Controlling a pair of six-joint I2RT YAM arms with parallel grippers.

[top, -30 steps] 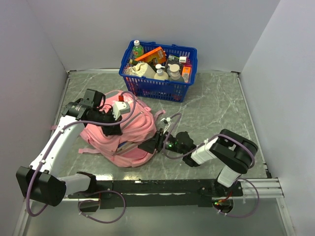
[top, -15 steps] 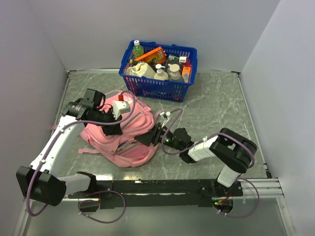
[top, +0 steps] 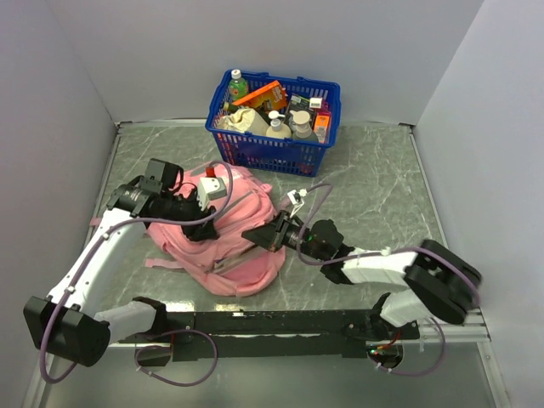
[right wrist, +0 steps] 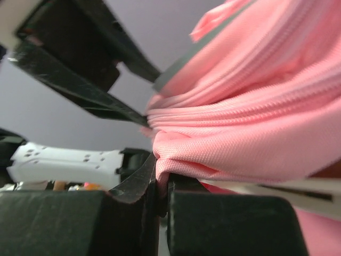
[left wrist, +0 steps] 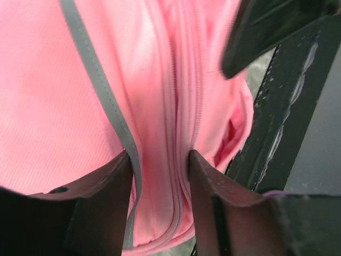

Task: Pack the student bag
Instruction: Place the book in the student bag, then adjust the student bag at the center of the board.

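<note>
One student bag [top: 242,255] lies on one counter [top: 374,187]. One blue basket [top: 319,93] stands at the far side. Its load is too crowded for a full count, but it includes one white-capped bottle [top: 237,85], one orange packet [top: 263,92] and two pale pump bottles [top: 278,127]. There are two arms, carrying the left end effector [top: 197,226] and the right end effector [top: 257,235].

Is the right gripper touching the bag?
Touching. The right wrist view shows the right gripper shut on a fold of the student bag.
</note>
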